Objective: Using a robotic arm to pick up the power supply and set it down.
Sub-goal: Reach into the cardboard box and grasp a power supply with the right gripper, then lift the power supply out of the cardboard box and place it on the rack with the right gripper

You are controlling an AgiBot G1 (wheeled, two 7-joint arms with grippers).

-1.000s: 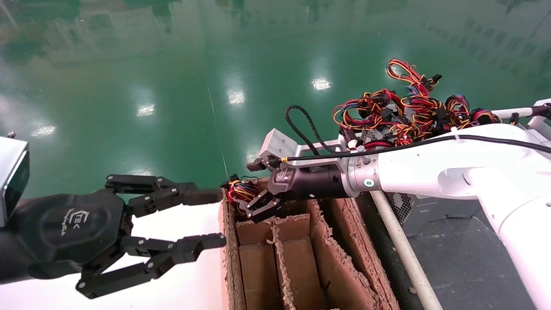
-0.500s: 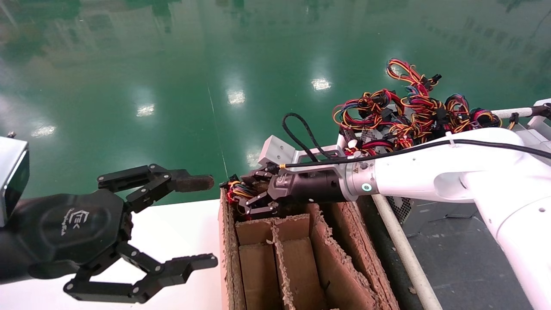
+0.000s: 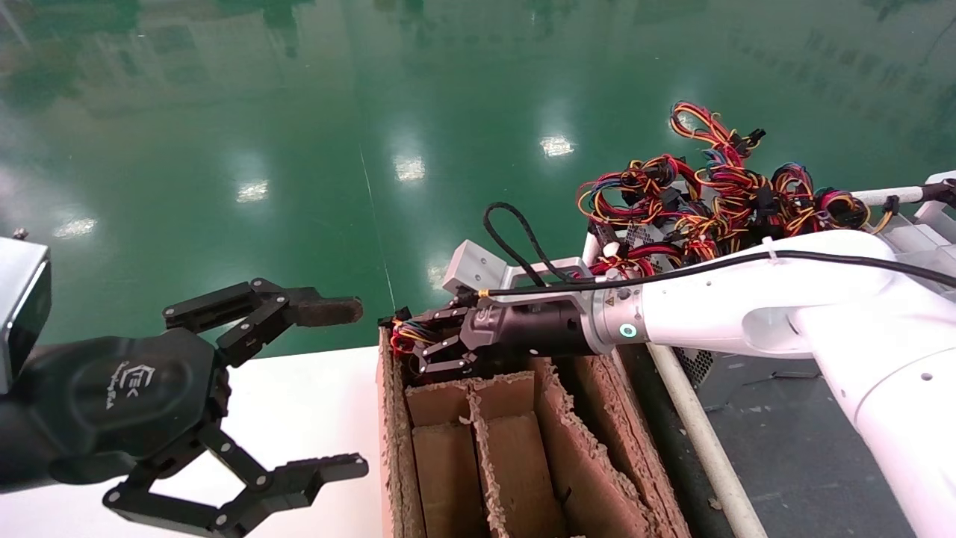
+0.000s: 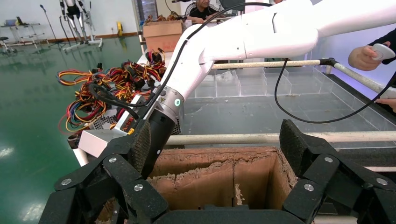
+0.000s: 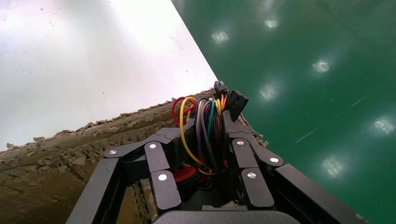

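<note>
Big brown cardboard divider box (image 3: 523,448) as landmark. At its far corner, black right gripper (image 3: 437,351) pinching colourful power supply wires (image 5: 201,135); grey box probably hidden inside. Beside box, black left gripper (image 3: 328,388) spread wide.

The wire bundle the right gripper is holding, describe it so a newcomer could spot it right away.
Find the brown cardboard divider box. At its far left corner the right gripper is shut on a small wire bundle of red, yellow and blue leads with black connectors. Unlike the big wire tangle behind the arm, it sits inside the box.
</note>
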